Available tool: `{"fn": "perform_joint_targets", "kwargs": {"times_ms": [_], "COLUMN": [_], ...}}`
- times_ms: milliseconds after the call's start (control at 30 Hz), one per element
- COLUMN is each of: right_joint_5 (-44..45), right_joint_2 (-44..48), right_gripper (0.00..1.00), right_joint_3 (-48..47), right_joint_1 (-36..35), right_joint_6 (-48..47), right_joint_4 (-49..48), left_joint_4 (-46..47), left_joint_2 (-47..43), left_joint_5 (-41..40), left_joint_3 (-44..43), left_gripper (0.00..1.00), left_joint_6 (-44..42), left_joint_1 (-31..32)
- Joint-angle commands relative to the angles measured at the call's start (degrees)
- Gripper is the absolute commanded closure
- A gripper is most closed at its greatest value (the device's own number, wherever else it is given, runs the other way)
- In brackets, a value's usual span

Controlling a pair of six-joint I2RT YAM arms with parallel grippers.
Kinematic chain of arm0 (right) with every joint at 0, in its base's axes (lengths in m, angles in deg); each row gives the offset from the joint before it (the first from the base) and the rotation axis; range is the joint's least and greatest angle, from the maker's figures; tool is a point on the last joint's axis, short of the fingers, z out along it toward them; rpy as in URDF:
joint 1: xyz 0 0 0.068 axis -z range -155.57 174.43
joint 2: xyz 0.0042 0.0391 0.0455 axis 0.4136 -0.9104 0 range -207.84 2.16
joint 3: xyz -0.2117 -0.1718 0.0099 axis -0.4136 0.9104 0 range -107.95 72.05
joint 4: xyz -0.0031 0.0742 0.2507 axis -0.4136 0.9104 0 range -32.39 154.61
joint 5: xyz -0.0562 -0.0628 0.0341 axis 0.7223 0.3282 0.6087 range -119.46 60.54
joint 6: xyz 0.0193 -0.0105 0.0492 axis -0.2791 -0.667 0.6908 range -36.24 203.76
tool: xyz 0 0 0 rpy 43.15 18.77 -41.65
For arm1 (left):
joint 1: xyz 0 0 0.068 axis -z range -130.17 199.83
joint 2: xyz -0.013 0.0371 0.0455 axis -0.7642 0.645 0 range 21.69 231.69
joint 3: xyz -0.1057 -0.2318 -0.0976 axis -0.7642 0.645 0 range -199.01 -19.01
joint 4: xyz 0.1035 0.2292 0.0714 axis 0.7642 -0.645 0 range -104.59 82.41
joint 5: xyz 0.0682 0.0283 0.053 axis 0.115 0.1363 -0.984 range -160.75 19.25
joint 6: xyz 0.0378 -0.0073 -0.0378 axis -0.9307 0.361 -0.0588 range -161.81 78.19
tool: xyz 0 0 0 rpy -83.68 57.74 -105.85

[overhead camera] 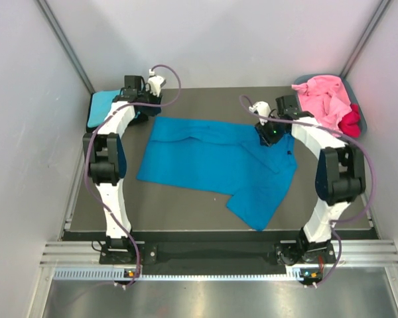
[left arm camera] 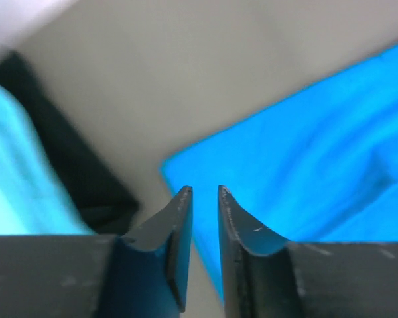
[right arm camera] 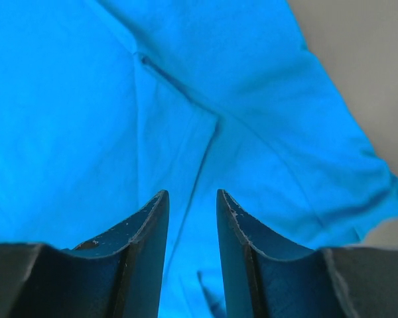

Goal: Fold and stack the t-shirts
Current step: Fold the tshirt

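A bright blue t-shirt [overhead camera: 212, 162] lies spread on the dark table, with one sleeve reaching toward the near right. My left gripper [overhead camera: 144, 111] hovers at its far left corner. In the left wrist view the left gripper [left arm camera: 204, 191] stands narrowly open and empty above the blue shirt's corner [left arm camera: 305, 152]. My right gripper [overhead camera: 269, 135] is over the shirt's far right part. In the right wrist view the right gripper [right arm camera: 191, 193] is open and empty above a fold seam in the blue cloth [right arm camera: 119, 99]. A folded turquoise t-shirt [overhead camera: 101, 106] lies at the far left and also shows in the left wrist view [left arm camera: 20, 172].
A grey-blue tub [overhead camera: 366, 120] at the far right corner holds crumpled pink shirts [overhead camera: 322, 99] and a crimson one [overhead camera: 349, 122]. White walls enclose the table on three sides. Bare table [overhead camera: 179, 205] lies between the blue shirt and the arm bases.
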Motion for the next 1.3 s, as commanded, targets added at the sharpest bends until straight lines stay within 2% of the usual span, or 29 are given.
{"fn": "perform_joint_targets", "kwargs": {"times_ms": [0, 300, 600, 1133, 1233, 1267], "right_joint_5": [-3.69, -4.74, -5.62, -3.16, -2.46, -2.37], "right_joint_2": [-4.55, -13.18, -17.57, -16.87, -17.58, -17.92], "right_gripper": [0.65, 0.64, 0.64, 0.66, 0.70, 0.77], "right_joint_3": [-5.70, -13.35, -17.05, -13.97, -14.41, -14.59], "right_joint_1": [-0.44, -0.61, -2.02, -2.37, -2.28, -2.37], "right_joint_6": [-0.76, -0.40, -1.02, -1.98, -1.98, -2.16], "right_joint_4": [0.51, 1.30, 4.20, 2.98, 2.45, 2.36], "left_joint_4": [-4.12, -8.78, -9.47, -9.92, -9.83, -9.83], "left_joint_2": [1.76, 0.88, 0.87, 2.72, 2.37, 2.37], "left_joint_5": [4.84, 9.06, 5.81, 4.67, 4.58, 4.49], "left_joint_3": [-0.84, 4.96, 7.87, 6.99, 7.07, 7.16], "left_gripper": [0.74, 0.95, 0.96, 0.96, 0.96, 0.96], "left_joint_6": [5.57, 6.28, 4.88, 5.14, 5.14, 5.05], "left_joint_1": [0.57, 0.66, 0.57, 0.57, 0.57, 0.57]}}
